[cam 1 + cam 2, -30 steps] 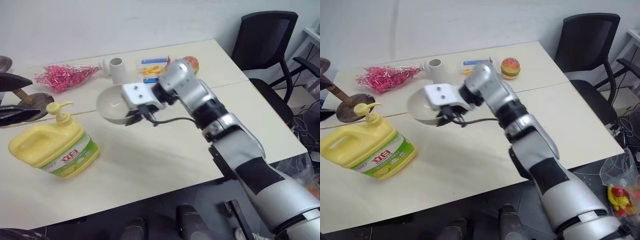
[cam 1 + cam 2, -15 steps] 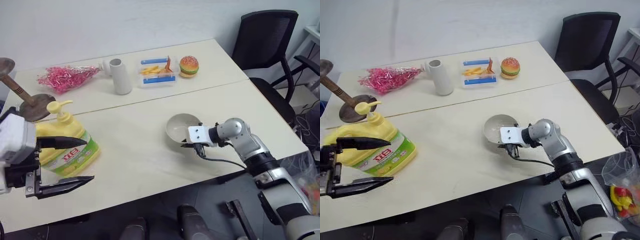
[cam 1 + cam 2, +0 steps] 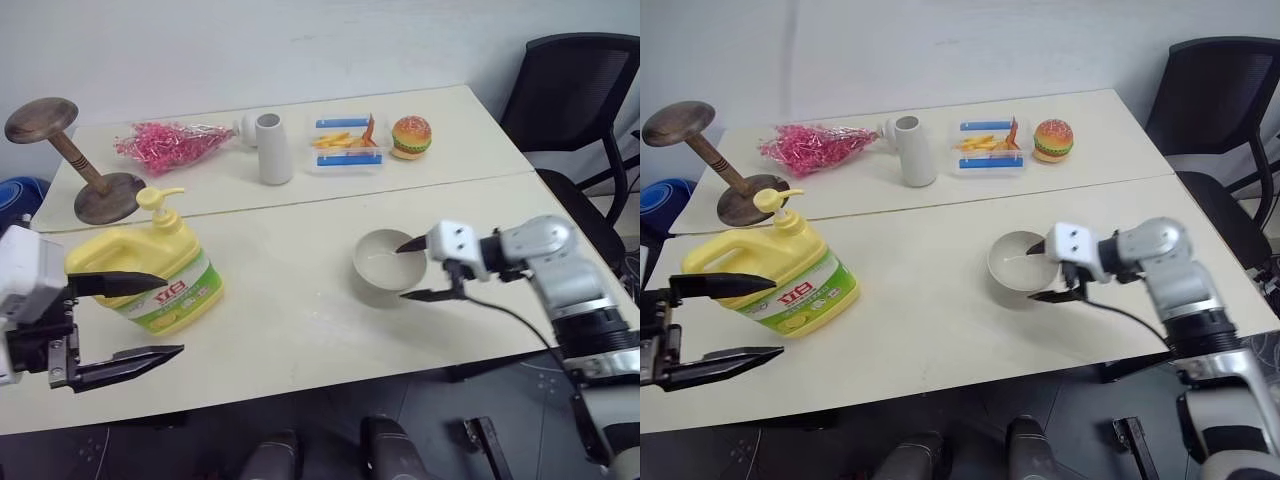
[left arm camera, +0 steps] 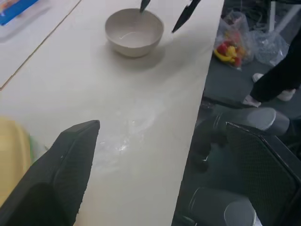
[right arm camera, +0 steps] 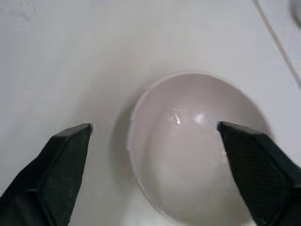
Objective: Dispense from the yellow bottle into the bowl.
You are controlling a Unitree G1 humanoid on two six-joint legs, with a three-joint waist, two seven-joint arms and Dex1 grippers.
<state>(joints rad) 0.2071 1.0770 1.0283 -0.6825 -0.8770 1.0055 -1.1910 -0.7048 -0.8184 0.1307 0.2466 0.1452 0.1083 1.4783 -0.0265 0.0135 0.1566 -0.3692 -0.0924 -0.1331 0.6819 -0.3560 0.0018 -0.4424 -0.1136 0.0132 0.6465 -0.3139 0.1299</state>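
The yellow bottle [image 3: 150, 280] stands upright on the left of the table, pump on top, green label facing front. Just in front of it my left gripper [image 3: 172, 316] hangs open, fingers pointing right and holding nothing; the bottle's yellow side [image 4: 9, 155] sits beside one finger [image 4: 70, 165]. The pale bowl [image 3: 385, 265] rests on the table at the right of centre. My right gripper [image 3: 403, 271] is open, its fingertips straddling the bowl's right rim without gripping it. In the right wrist view the bowl [image 5: 197, 141] lies between the two fingers [image 5: 61, 160].
Along the far side stand a wooden stand [image 3: 70, 150], a pink packet [image 3: 170, 145], a white vase [image 3: 270, 148], a clear tray of fries [image 3: 345, 145] and a toy burger [image 3: 410, 137]. A black chair [image 3: 580, 90] is at the right. The table's near edge is close to both grippers.
My right arm swung right with the bowl, set it on the table and opened off its rim. The left gripper sank in beside the bottle. The camera view shifted too.
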